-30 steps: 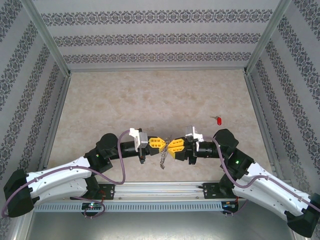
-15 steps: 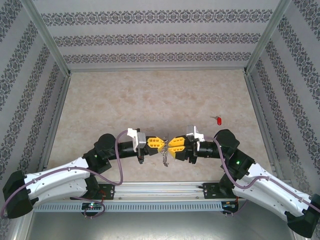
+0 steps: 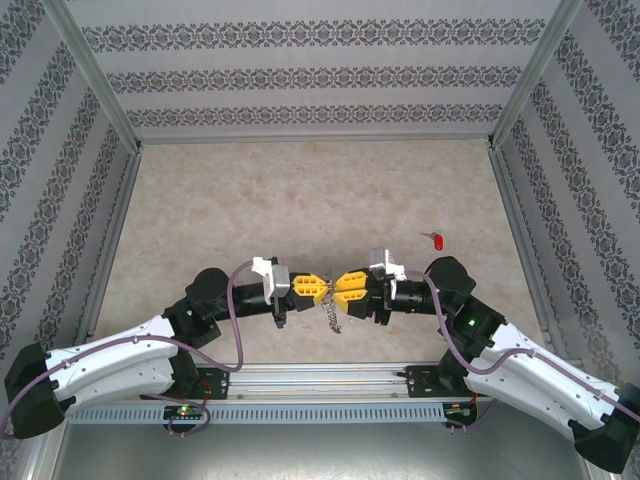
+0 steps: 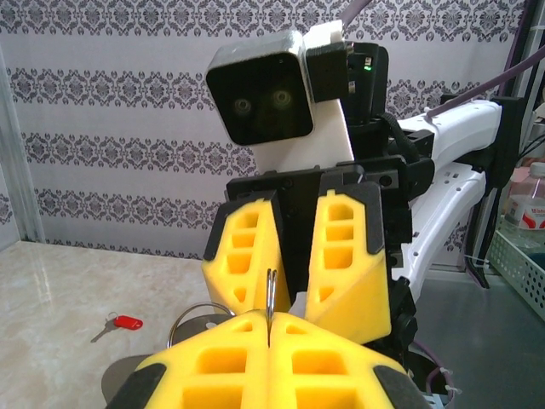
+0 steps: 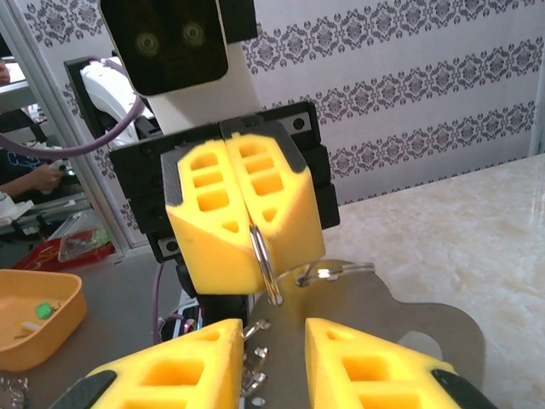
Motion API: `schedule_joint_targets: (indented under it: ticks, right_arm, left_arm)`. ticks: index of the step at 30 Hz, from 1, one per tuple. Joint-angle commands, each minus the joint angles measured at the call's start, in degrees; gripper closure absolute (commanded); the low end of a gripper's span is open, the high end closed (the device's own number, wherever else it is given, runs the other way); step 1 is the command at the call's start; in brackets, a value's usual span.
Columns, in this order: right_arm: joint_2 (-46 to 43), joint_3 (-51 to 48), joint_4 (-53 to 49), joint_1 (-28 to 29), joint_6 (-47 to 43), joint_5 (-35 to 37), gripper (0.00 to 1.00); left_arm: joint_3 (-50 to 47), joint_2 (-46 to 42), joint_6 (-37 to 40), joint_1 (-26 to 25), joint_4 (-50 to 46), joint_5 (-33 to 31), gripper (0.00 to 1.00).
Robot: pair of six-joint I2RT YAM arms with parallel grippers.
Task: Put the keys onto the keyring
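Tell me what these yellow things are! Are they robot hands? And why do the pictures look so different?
Yes! These are two robot arms, and each yellow gripper works like a hand with two fingers. One picture looks down from above. The other two come from little cameras on the wrists, so each arm sees the other one close up. The left gripper is shut on a thin metal keyring, with a little chain dangling below it. The right gripper, fingers apart, faces it. Out on the table lies a red-tagged key.
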Motion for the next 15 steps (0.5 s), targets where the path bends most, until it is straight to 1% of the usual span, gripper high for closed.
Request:
schedule_joint_targets:
  ticks: [1,6,10,13,15]
  right_arm:
    - [-0.22,1.55,4.28,0.46,0.84,-1.8,0.73]
    - [0.42,1.62,6.38,0.54,1.77,-2.36,0.74]
    - [1.05,1.74,6.57,0.55,1.6,-2.53,0.76]
    - [1.78,1.64,6.56,0.64,1.62,-2.62,0.81]
    - [2.16,1.73,6.2,0.7,1.33,-2.96,0.89]
  left_arm:
    - [0.79,-0.21,0.67,-0.31,1.06,1.03,1.0]
    - [0.79,-0.21,0.7,-0.28,0.75,1.33,1.0]
    - [0.73,-0.12,0.56,-0.29,0.94,1.57,1.0]
    - [0.39,0.01,0.13,-0.29,1.74,1.69,1.0]
    - [0.21,0.14,-0.05,-0.31,2.02,1.58,1.0]
